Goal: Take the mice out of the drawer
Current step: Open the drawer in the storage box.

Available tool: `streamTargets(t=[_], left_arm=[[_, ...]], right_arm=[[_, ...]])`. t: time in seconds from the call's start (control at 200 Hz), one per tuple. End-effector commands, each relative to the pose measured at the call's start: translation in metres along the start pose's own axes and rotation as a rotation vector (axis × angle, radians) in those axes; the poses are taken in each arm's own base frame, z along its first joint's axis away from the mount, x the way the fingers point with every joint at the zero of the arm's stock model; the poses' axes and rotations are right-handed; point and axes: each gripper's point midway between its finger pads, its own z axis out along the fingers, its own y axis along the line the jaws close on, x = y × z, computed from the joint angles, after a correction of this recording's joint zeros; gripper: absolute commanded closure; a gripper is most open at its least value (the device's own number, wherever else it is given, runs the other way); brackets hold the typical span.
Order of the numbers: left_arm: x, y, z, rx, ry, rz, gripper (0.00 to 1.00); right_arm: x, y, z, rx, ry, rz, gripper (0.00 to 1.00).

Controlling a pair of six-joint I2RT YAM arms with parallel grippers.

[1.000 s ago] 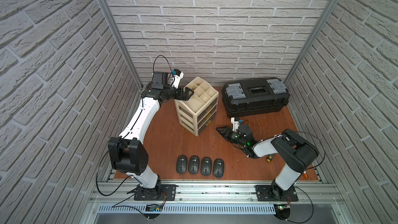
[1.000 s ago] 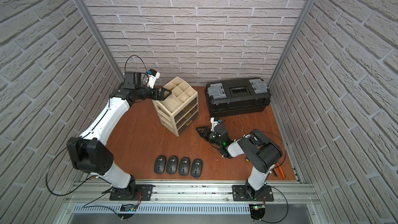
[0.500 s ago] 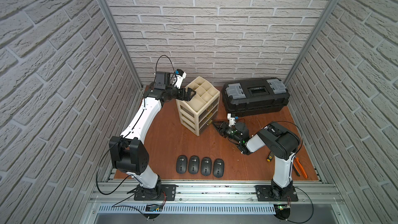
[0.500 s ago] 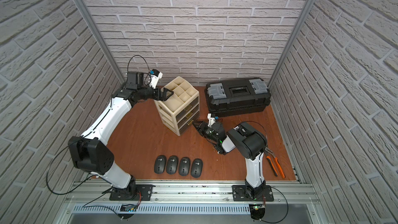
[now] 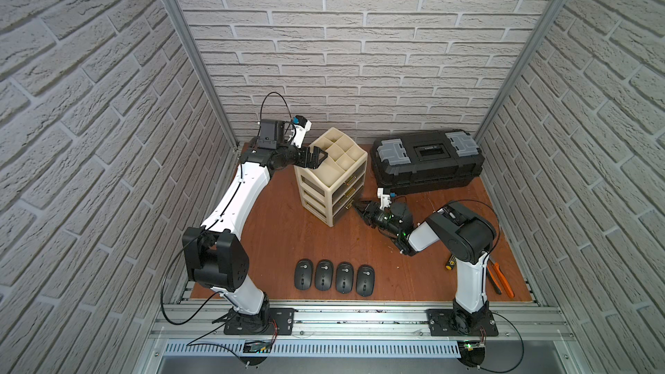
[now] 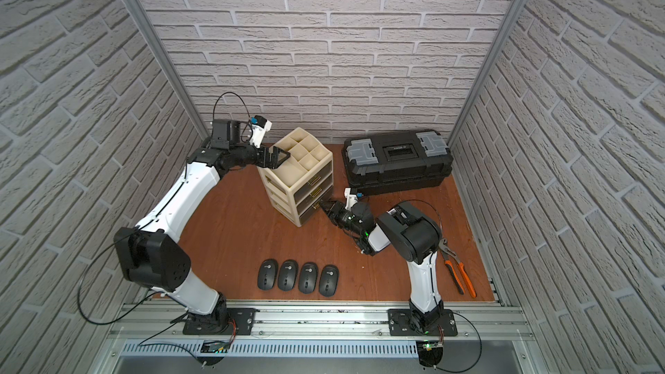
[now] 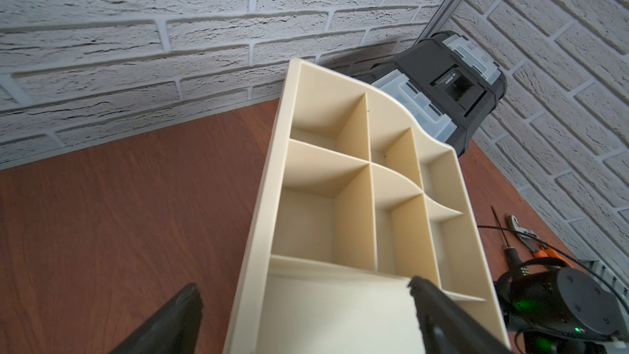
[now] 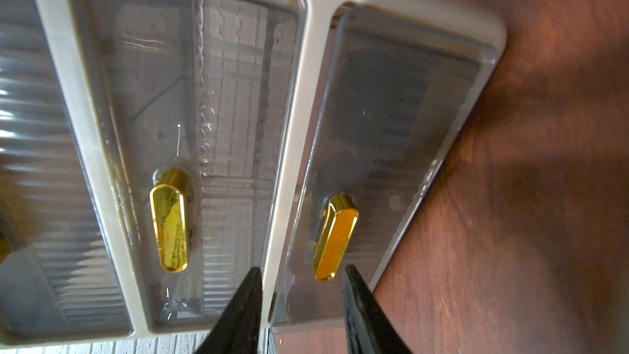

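Left end effector [image 5: 316, 158], fully open, straddles cabinet [image 5: 324, 181] top rim, likely bracing it; right end effector [image 8: 302, 270], half-open and empty, brackets handle [image 8: 335, 236] of lowest drawer [image 8: 391, 124], ready to pull.

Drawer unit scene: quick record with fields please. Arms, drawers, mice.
left gripper: open, straddling a top corner of the drawer unit
right gripper: open, fingertips either side of the bottom drawer's gold handle, not clamped
drawers: three, none visibly pulled out
mice: four in a row on the table, near its front edge
bottom drawer contents: dark shape behind smoky front, unidentifiable
other: black toolbox, orange pliers
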Motion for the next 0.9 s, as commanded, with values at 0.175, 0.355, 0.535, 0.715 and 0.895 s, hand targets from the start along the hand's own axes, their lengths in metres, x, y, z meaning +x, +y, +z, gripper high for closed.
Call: streamTargets(t=[0.175, 0.355, 0.535, 0.715, 0.895], left_arm=[[0.057, 0.007, 0.030, 0.003, 0.186, -0.063, 0.02], [0.057, 0.006, 0.030, 0.007, 0.186, -0.062, 0.02], [0.058, 0.006, 0.031, 0.008, 0.189, -0.062, 0.02], [0.059, 0.005, 0.032, 0.008, 0.195, -0.059, 0.02], [0.062, 0.006, 0.034, -0.005, 0.209, -0.051, 0.02]], right_arm=[[0.000, 0.003, 0.013, -0.033, 0.007, 0.003, 0.64], [0.001, -0.001, 0.017, -0.027, 0.001, 0.006, 0.66], [0.000, -0.001, 0.023, -0.037, 0.001, 0.016, 0.69], [0.000, -0.004, 0.027, -0.036, 0.003, 0.025, 0.73], [-0.001, -0.004, 0.026, -0.047, -0.011, 0.035, 0.82]])
